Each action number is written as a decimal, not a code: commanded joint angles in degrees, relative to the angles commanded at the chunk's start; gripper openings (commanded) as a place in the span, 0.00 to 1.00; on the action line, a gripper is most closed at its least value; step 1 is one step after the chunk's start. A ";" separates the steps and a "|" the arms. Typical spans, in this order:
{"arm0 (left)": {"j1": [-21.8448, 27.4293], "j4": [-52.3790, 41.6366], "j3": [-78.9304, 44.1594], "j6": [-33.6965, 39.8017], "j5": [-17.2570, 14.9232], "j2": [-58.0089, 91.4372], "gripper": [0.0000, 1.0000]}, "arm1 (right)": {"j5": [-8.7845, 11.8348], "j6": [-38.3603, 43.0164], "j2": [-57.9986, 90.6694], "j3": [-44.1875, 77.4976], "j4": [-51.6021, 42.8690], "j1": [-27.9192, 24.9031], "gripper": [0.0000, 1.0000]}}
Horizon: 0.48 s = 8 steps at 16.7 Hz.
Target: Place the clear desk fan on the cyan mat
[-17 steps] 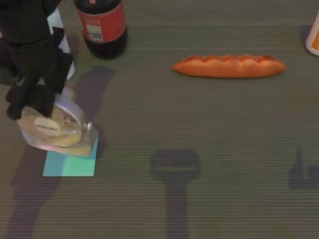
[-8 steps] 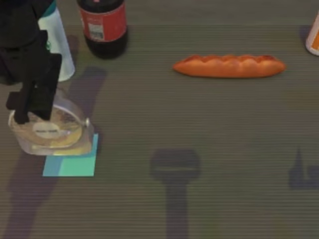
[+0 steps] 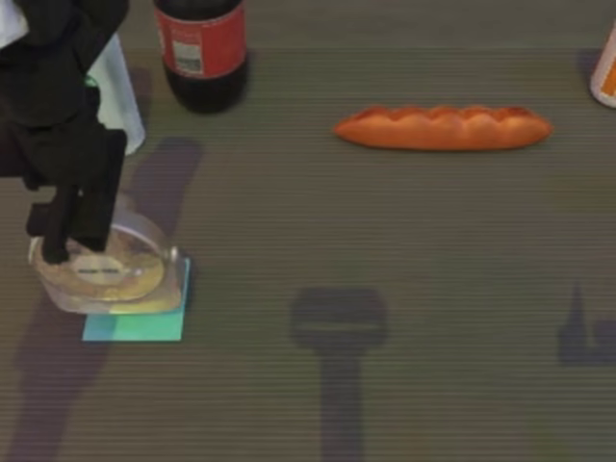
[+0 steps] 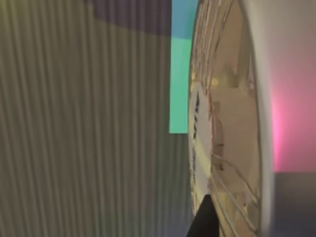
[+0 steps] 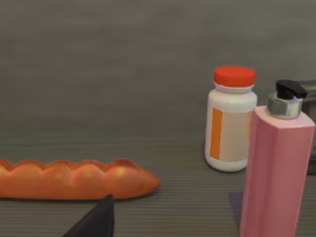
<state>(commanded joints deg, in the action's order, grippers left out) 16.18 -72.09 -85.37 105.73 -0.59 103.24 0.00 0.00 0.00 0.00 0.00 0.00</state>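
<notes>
Left gripper (image 3: 60,223) at the left edge of the top view, fingers closed on the far rim of the clear desk fan (image 3: 108,272). Fan tilted, near edge low over the cyan mat (image 3: 135,322), overlapping only the mat's upper part and hanging past its left side. In the left wrist view, fan (image 4: 224,123) filling the right half, yellowish blades and white printed label behind the clear shell, a strip of the mat (image 4: 180,84) showing beside it on the tabletop (image 3: 404,289).

Risk, as a judgement: released here, likely to settle half off the mat, since its centre sits above and left of the mat's centre. Tilted rim could also touch first and drag or fold the thin sheet. Smooth shell held by one edge might slip or swing.

Nearby in the upper left of the top view: a white bottle (image 3: 115,91) and a dark cola bottle (image 3: 200,48), both close to the arm, liable to be knocked; contents of the white one not visible. Bread loaf (image 3: 443,127) upper centre. Right gripper (image 5: 94,219) parked out of the top view, finger state not visible; white orange-capped bottle (image 5: 229,121) and pink pump bottle (image 5: 276,168) in front of it.
</notes>
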 joint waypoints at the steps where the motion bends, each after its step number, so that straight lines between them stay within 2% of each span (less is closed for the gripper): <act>1: -0.06 0.15 0.16 0.03 -0.01 0.00 0.00 | 0.00 0.00 0.00 0.00 0.00 0.00 1.00; 4: -0.06 0.15 0.16 0.03 -0.01 0.00 0.00 | 0.00 0.00 0.00 0.00 0.00 0.00 1.00; 8: -0.06 0.15 0.16 0.03 -0.01 0.00 0.30 | 0.00 0.00 0.00 0.00 0.00 0.00 1.00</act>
<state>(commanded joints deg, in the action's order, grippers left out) 16.12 -71.94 -85.21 105.76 -0.60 103.23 0.00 0.00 0.00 0.00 0.00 0.00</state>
